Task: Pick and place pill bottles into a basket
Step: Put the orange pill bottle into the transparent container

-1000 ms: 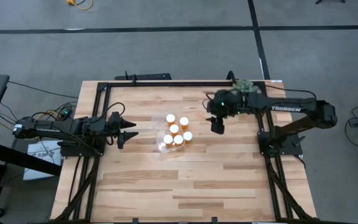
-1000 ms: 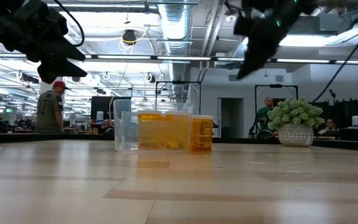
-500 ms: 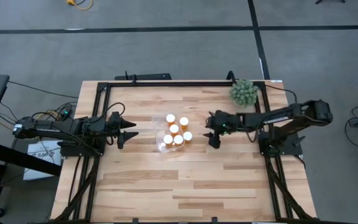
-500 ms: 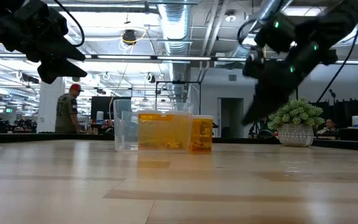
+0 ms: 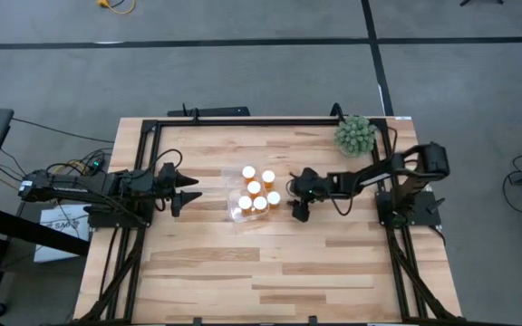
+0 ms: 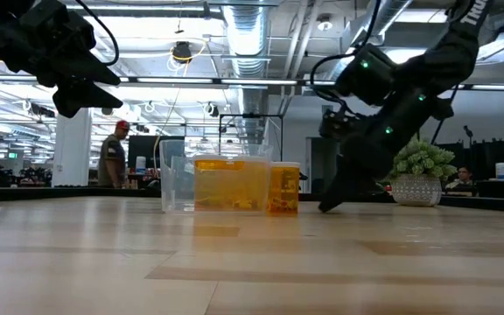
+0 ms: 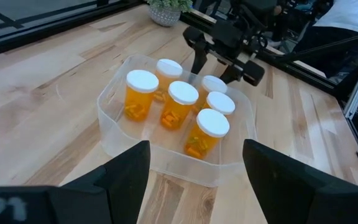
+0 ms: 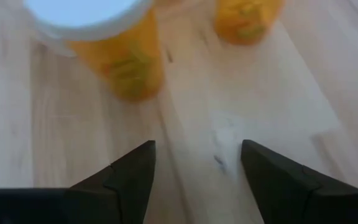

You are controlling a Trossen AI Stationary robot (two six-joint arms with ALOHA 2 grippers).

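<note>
Four of the six pill bottles [image 5: 257, 189] stand in the clear basket [image 7: 110, 127] in the middle of the table [image 5: 270, 272], the other two just outside it on the right. The right gripper [image 5: 299, 212] sits low just right of it, fingers apart, holding nothing. The left gripper [image 5: 188, 192] waits left, fingers apart
</note>
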